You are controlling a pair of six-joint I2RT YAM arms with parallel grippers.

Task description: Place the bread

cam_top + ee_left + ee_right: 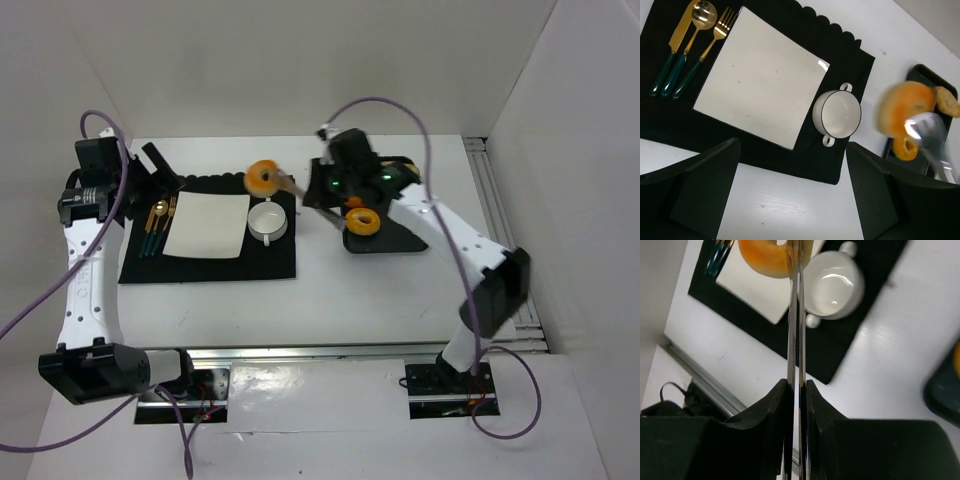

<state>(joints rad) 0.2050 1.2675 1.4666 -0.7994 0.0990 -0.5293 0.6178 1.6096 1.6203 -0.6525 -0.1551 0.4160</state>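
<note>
The bread (263, 178), a golden-brown ring doughnut, hangs in the tips of metal tongs (295, 190) above the back edge of the black mat (270, 262), just behind the white bowl (268, 221). My right gripper (325, 185) is shut on the tongs' handles. In the right wrist view the tongs (795, 315) run up from my gripper (796, 385) to the bread (767, 257). In the left wrist view the bread (905, 107) is blurred. My left gripper (160, 165) is open and empty at the mat's back left; it also shows in its own view (790, 200).
A white square plate (208, 225) and gold cutlery (158, 225) lie on the mat. A black tray (395, 242) to the right holds a paler orange ring (363, 221) and a browner piece (946, 100). White walls enclose the table.
</note>
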